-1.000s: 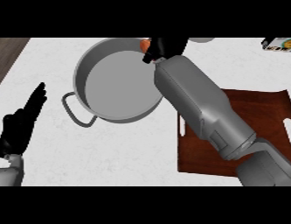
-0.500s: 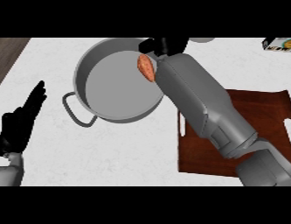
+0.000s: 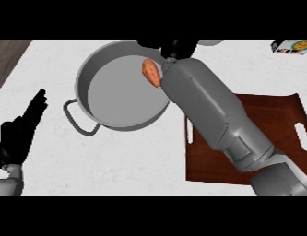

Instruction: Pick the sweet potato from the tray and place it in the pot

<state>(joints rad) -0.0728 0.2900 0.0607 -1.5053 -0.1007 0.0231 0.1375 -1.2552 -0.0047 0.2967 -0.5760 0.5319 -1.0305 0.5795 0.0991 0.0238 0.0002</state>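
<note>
Orange sweet potato (image 3: 151, 73) sits inside the round grey metal pot (image 3: 115, 99), by its right wall.
Right robot hand (image 3: 176, 47) above pot rim, can't tell fingers. Left robot hand (image 3: 21, 131) spread, over white counter (image 3: 135, 156).

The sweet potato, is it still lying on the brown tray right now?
No, the sweet potato lies inside the pot, against its right wall, and the tray sits apart to the right.
</note>
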